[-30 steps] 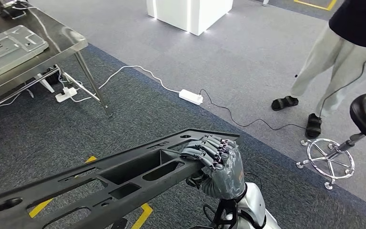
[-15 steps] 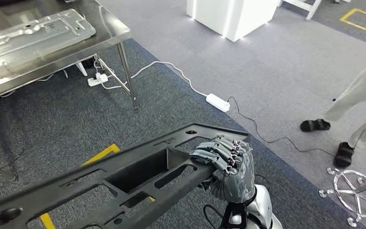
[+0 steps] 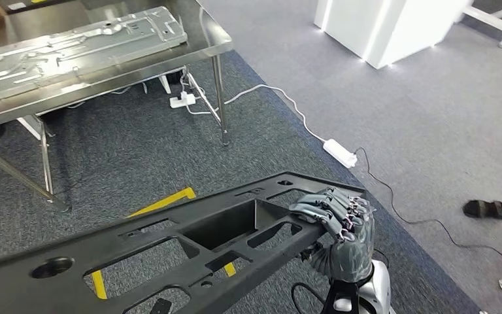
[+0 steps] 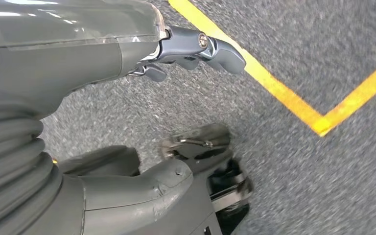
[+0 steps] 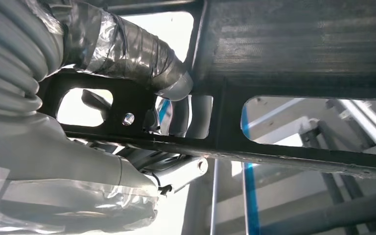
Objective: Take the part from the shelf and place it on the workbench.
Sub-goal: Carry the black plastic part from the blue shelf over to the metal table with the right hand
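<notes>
The part [image 3: 170,245] is a long black plastic frame with several cut-outs, held level above the carpet and running from lower left to middle right in the head view. My right hand [image 3: 336,229] grips its right end, fingers curled over the top edge. In the right wrist view the right hand [image 5: 78,147] clasps the part [image 5: 298,49] from below, thumb against the underside. The left hand [image 4: 127,122] hangs over the carpet with its thumb and fingers apart and nothing between them. The workbench [image 3: 104,98], a steel table, stands at the upper left.
A silver stamped metal panel [image 3: 78,49] lies on the workbench. A white power strip [image 3: 340,152] and its cable cross the floor to the right of the table legs. A white pillar [image 3: 392,26] stands at the back. A person's sandalled foot [image 3: 490,209] is at the right. Yellow tape [image 3: 163,203] marks the carpet.
The camera has turned left: the workbench has come further into the picture and the person and stool have slid off to the right. My right hand keeps its grip on the part.
</notes>
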